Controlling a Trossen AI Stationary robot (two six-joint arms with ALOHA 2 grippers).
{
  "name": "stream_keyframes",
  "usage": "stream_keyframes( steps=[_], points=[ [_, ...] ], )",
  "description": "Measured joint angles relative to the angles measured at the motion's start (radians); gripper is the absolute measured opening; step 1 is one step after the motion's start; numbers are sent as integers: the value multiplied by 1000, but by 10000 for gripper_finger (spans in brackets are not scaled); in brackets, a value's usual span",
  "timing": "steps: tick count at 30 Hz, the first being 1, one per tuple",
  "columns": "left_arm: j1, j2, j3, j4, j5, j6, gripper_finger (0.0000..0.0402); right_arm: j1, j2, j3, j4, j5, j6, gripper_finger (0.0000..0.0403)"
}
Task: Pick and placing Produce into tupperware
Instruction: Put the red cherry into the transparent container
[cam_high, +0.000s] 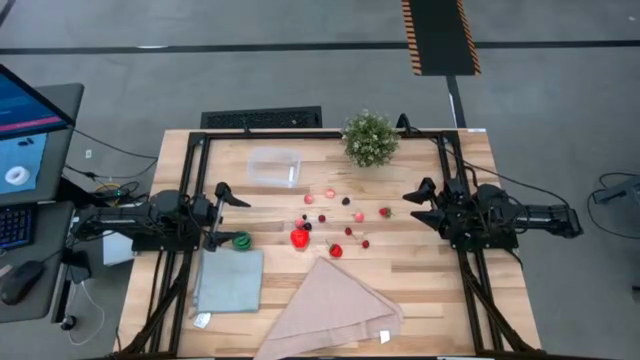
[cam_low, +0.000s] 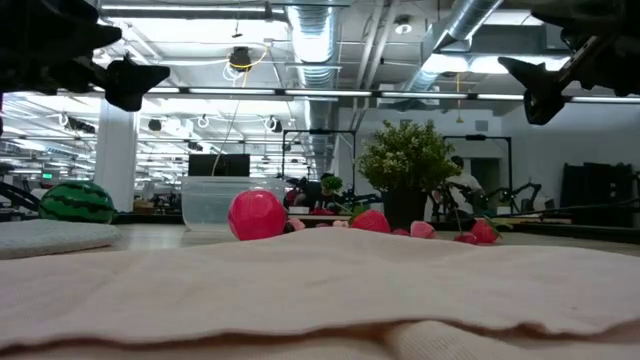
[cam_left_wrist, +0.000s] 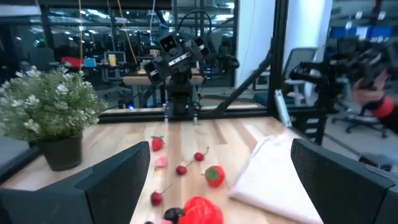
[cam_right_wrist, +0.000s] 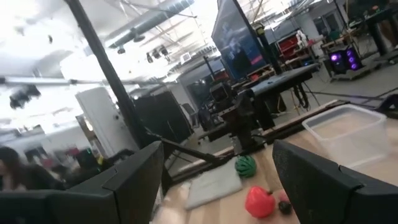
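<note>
Nearest the front edge of the wooden surface (cam_high: 420, 275) lies a beige cloth (cam_high: 335, 310), folded into a rough triangle, and just to its left a flat grey-blue cloth (cam_high: 230, 280). Touching that cloth's far edge sits a round green toy melon (cam_high: 241, 240), close beside the left end effector (cam_high: 222, 216).

Farther in, toward the middle, the produce (cam_high: 335, 222) is scattered loose on the boards. A larger red fruit (cam_high: 299, 238) sits near the beige cloth's tip, with a dark piece (cam_high: 306, 226) just beyond it. To its right lie a red strawberry-like piece (cam_high: 336, 250) and a couple of stemmed cherries (cam_high: 350, 232). Beyond these, small pink and red pieces form a loose row, ending in a red one (cam_high: 385, 212) nearest the right arm. None of it is inside the container.

Both arms hover above the surface at mid-depth, well apart and facing each other. The left end effector is released, fingers spread, holding nothing. The right end effector (cam_high: 418, 204) is likewise released and empty, its fingers splayed toward the produce.

Farther back, the tupperware (cam_high: 275, 167) stands upright and open on the left half of the surface, clear, with nothing visible in it. To its right, at the far edge, stands a bushy green potted plant (cam_high: 370, 138).
</note>
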Motion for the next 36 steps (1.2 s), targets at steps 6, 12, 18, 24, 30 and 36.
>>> stream_keyframes(
  steps=[6, 12, 18, 24, 30, 36],
  points=[
    [0, 3, 3, -29, 36, -58, 382, 5, 2, 0, -56, 28, -114, 327],
    [0, 3, -8, -29, -75, -58, 382, 15, 61, 43, -148, 120, -131, 327],
    [0, 3, -8, -43, -131, -59, 382, 58, 246, 140, -194, 176, -132, 327],
    [0, 3, -9, -44, -138, -70, 382, 122, 530, 295, -299, 259, -131, 327],
    [0, 3, -10, -44, -138, -70, 382, 168, 810, 423, -319, 290, -109, 327],
    [0, 3, -11, -45, -139, -70, 382, 184, 1011, 499, -331, 289, -69, 327]
  ],
)
